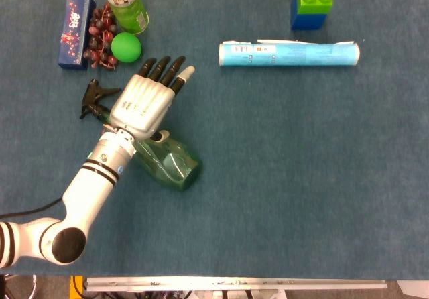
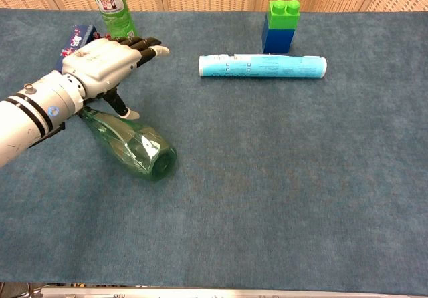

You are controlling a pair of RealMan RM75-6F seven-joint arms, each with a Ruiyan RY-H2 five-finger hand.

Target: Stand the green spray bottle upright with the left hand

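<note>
The robot's left hand, white-backed with dark fingers held out nearly flat and apart, grasps nothing and hovers over the neck end of the translucent green plastic spray bottle, which lies on its side on the blue felt-covered table. The bottle's long axis runs on a slant, from its black trigger head at the far left, just beside the hand, to its broad base at the near right. From the chest camera the thumb points down and appears to meet the bottle's shoulder, though actual contact cannot be made out. The palm and forearm cover the neck in the overhead view, so how the head joins the body is hidden. The fingers point away from the bottle, toward the far right, so a grasp would seem to call for the hand to turn and come down across the body. The right hand is in neither view. Beyond the hand's left stand a tall green can, a green ball, dark red grapes and a blue box.
</note>
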